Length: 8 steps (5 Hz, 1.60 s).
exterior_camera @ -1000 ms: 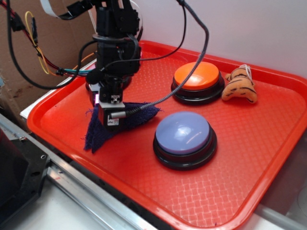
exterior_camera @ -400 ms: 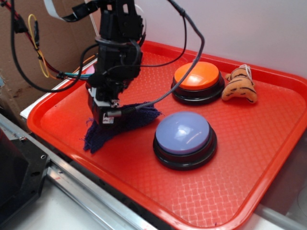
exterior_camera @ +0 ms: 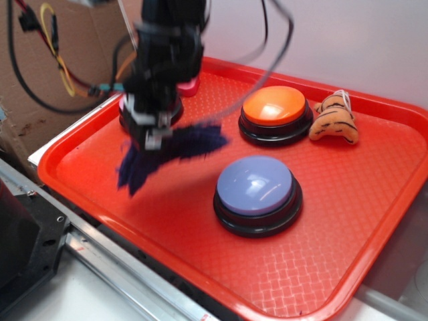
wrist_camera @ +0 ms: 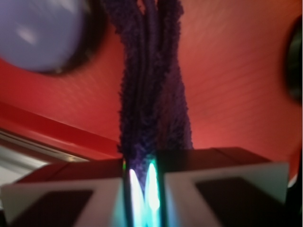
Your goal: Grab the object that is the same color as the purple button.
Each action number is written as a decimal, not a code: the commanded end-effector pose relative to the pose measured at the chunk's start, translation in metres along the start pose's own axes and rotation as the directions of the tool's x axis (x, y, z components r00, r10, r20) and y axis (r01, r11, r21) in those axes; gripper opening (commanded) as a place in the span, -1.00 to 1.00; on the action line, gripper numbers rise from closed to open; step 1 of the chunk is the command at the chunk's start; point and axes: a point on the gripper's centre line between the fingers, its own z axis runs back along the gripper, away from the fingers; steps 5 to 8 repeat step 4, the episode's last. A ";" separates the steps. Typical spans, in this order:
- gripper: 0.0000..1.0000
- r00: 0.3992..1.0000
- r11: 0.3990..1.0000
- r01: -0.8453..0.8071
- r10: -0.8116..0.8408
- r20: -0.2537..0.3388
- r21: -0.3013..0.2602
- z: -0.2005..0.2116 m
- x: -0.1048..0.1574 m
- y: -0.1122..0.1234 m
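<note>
The dark navy-purple fuzzy cloth (exterior_camera: 167,152) hangs from my gripper (exterior_camera: 155,137) above the left part of the red tray (exterior_camera: 374,221). It is lifted and blurred with motion. In the wrist view the cloth (wrist_camera: 151,80) hangs bunched between my two fingers, pinched at the gripper (wrist_camera: 143,182). The purple button (exterior_camera: 255,187), lavender-blue on a black base, sits near the tray's middle, to the right of the cloth. It shows at the upper left of the wrist view (wrist_camera: 40,33).
An orange-topped button (exterior_camera: 274,110) stands behind the purple one. A tiger-striped plush toy (exterior_camera: 334,119) lies at the tray's back right. A pink object (exterior_camera: 189,85) sits behind the arm. Cardboard and cables (exterior_camera: 50,53) are at the left; a metal rail (exterior_camera: 100,267) runs along the front.
My gripper has risen with the cloth, which now hangs off the tray floor and sways. The arm moved up fast enough to blur.
</note>
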 end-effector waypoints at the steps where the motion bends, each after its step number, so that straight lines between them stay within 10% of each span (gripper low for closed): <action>1: -1.00 0.944 0.983 -0.182 0.183 0.276 -0.029 0.094 -0.049 -0.043; 3: -1.00 0.917 0.969 -0.246 0.224 0.330 0.025 0.178 -0.098 -0.051; 8: -1.00 0.918 0.964 -0.256 0.221 0.330 0.066 0.177 -0.100 -0.048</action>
